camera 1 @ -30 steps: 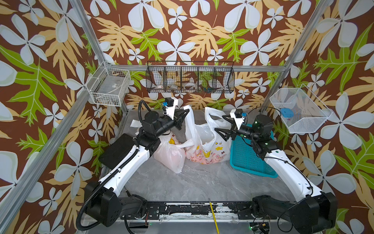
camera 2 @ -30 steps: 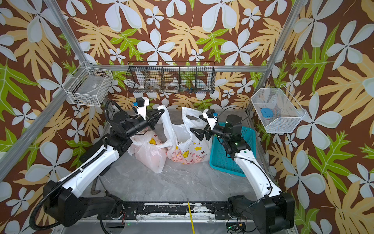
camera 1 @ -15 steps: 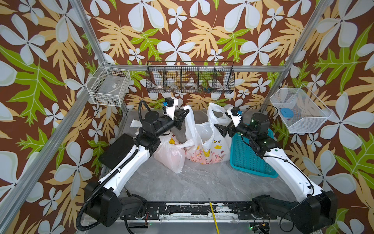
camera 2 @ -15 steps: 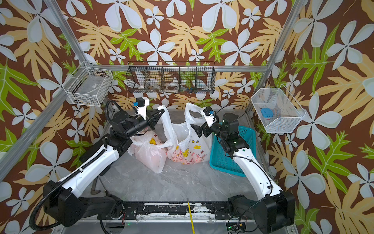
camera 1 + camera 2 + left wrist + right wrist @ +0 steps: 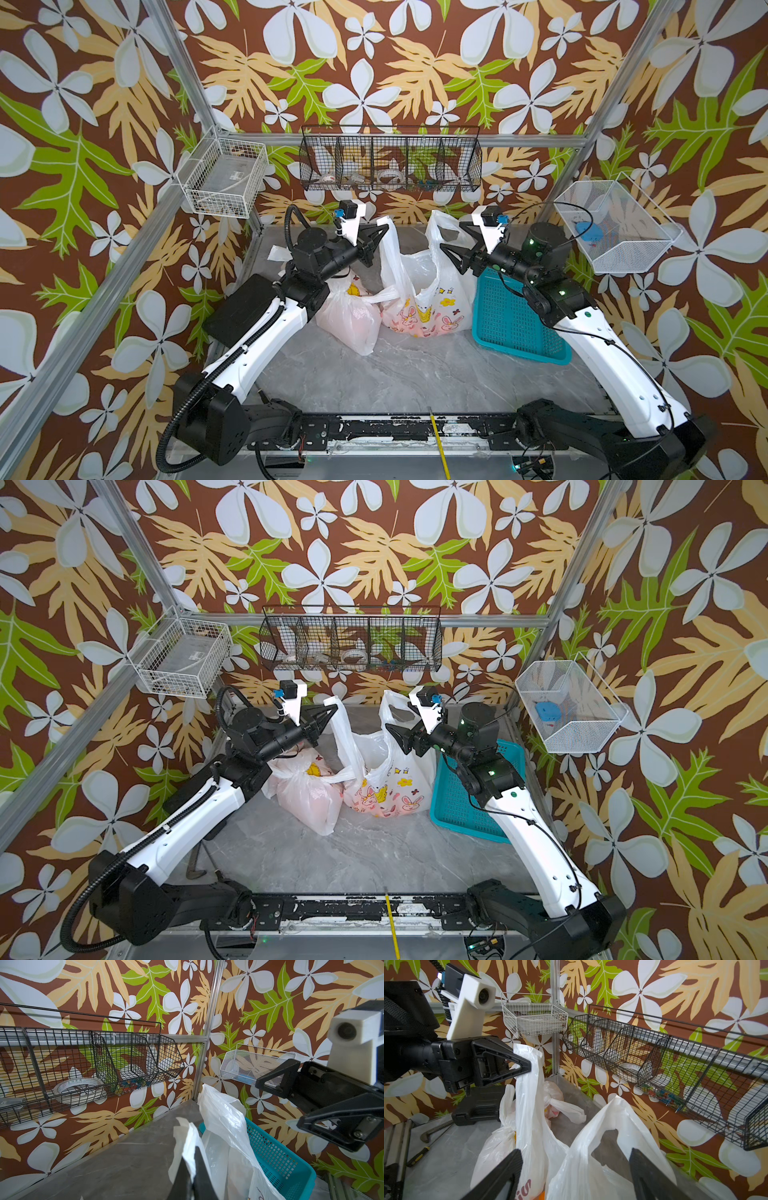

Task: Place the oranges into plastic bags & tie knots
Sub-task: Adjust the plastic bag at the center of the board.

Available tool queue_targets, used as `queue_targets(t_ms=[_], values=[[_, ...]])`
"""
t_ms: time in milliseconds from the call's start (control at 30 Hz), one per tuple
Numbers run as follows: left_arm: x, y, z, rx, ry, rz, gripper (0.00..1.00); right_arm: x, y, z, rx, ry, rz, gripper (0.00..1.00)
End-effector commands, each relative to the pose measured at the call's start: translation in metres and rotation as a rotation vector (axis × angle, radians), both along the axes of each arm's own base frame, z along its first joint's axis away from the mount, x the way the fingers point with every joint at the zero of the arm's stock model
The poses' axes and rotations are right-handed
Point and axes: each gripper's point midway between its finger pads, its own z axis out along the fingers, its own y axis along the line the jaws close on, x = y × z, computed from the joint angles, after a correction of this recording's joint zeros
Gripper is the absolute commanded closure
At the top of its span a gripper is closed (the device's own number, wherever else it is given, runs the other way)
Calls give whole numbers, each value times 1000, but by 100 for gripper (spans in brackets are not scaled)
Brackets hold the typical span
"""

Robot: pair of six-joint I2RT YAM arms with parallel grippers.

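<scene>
Standing before the bench, one saw both arms reaching over the grey marbled tabletop [image 5: 395, 374] toward a thin translucent white carrier bag printed with pink and yellow cartoon rabbits [image 5: 424, 309]. This open bag stood at the middle of the table, against the teal perforated plastic basket [image 5: 515, 328] on the right arm's side.

Left gripper [image 5: 385, 227]: black fingers pressed fully together on the bag's raised handle [image 5: 387, 253], a white strip drawn up taut from the bag's mouth. The right wrist view showed the film pinched at the very fingertips [image 5: 525, 1068].

Right gripper [image 5: 451, 237]: fingers well apart and holding nothing. They were set either side of the bag's free handle [image 5: 618, 1111], whose cut-out loop stood upright between them. Whether either finger [image 5: 641, 1163] touched the film could not be told. In both top views this gripper hung near the basket's far corner, with the two handles between it and the left gripper.

Tied bags [image 5: 353, 328]: pink-tinted translucent plastic, lying on the left arm's side of the open bag and touching it, partly beneath the left forearm. The right wrist view showed two knots, a nearer twist [image 5: 508, 1123] and a farther one [image 5: 550, 1097], the latter with flat white strip ends sticking out sideways. In a top view such a strip end [image 5: 378, 294] lay against the open bag.

Oranges themselves could not be made out. Only a peach tint showed through the film of the tied bags.
</scene>
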Motion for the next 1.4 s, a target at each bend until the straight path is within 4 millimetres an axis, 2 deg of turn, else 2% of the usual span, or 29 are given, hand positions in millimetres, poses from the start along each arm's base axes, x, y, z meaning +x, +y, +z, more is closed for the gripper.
queue_targets(t_ms=[0, 67, 267, 467, 567, 633, 733, 867, 1000, 1100, 1233, 1367], values=[[0, 1, 7, -8, -29, 3, 100, 8, 2, -17, 49, 174, -36, 28], [-1, 1, 8, -10, -29, 2, 100, 15, 5, -22, 40, 221, -45, 33], [-2, 1, 7, -12, -27, -1, 100, 30, 22, -33, 22, 269, -20, 35], [-2, 1, 9, -13, -31, -1, 100, 60, 37, -46, -4, 295, -49, 41], [-3, 2, 8, -12, -29, 2, 100, 74, 41, -46, -19, 289, -62, 54], [-3, 3, 10, -13, -33, 8, 100, 77, 42, -38, -14, 265, -60, 69], [-4, 7, 11, -13, -33, 25, 100, 65, 46, -16, 5, 185, -2, 86], [-8, 13, 18, -40, -24, 20, 98, 27, 46, 8, 12, 16, 111, 100], [-10, 16, 25, -76, -9, -18, 97, -10, 43, 19, 15, -124, 204, 100], [-11, 17, 26, -84, -5, -20, 100, -31, 38, 30, 47, -203, 235, 100], [-9, 22, 24, -89, 5, 6, 100, -46, 17, 48, 135, -284, 218, 100], [9, 35, 9, -79, 74, 113, 100, -47, -9, 58, 222, -322, 167, 100]])
